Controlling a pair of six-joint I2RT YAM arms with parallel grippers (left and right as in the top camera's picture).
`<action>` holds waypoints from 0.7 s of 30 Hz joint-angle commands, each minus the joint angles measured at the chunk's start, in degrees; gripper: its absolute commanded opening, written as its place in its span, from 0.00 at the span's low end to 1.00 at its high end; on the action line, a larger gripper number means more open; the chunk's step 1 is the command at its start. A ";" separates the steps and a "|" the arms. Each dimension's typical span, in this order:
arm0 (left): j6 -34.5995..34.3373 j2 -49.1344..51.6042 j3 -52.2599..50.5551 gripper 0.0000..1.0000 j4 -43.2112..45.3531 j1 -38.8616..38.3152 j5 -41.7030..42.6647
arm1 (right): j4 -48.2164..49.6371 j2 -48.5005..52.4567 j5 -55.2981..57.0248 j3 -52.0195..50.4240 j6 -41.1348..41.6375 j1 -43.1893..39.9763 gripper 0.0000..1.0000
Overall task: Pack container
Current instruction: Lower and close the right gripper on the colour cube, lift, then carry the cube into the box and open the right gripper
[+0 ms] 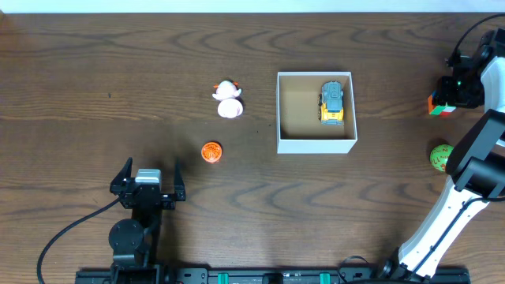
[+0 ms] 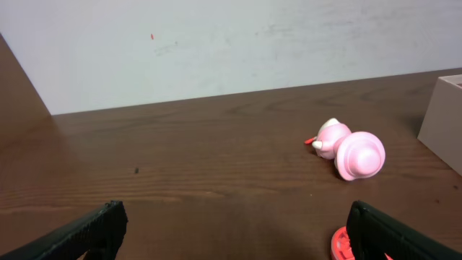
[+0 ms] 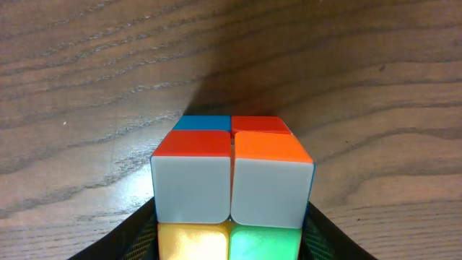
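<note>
The container point(image 1: 316, 144), a square white-walled box with a brown inside, stands right of centre and holds a yellow and grey toy car point(image 1: 332, 102). Its wall shows at the right edge of the left wrist view point(image 2: 444, 119). My right gripper point(image 3: 231, 235) is at the far right edge, its fingers closed against both sides of a multicoloured puzzle cube point(image 3: 231, 177), which rests on the table point(image 1: 442, 108). My left gripper point(image 1: 152, 175) is open and empty at the front left point(image 2: 234, 231).
A pink and white toy point(image 1: 229, 100) lies on its side left of the container point(image 2: 346, 148). An orange disc toy point(image 1: 211, 152) lies by my left gripper's right finger point(image 2: 339, 244). A green ball point(image 1: 440, 157) sits beside the right arm.
</note>
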 commanded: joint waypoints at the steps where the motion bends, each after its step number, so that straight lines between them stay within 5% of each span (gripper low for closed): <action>1: 0.55 -0.02 -0.98 0.98 -1.79 0.26 0.59 | -0.20 0.48 -0.46 -0.20 0.63 0.83 0.40; 21: 0.55 -0.02 -0.98 0.98 -1.79 0.26 0.59 | -14.88 -2.43 -8.20 21.68 2.47 11.41 0.40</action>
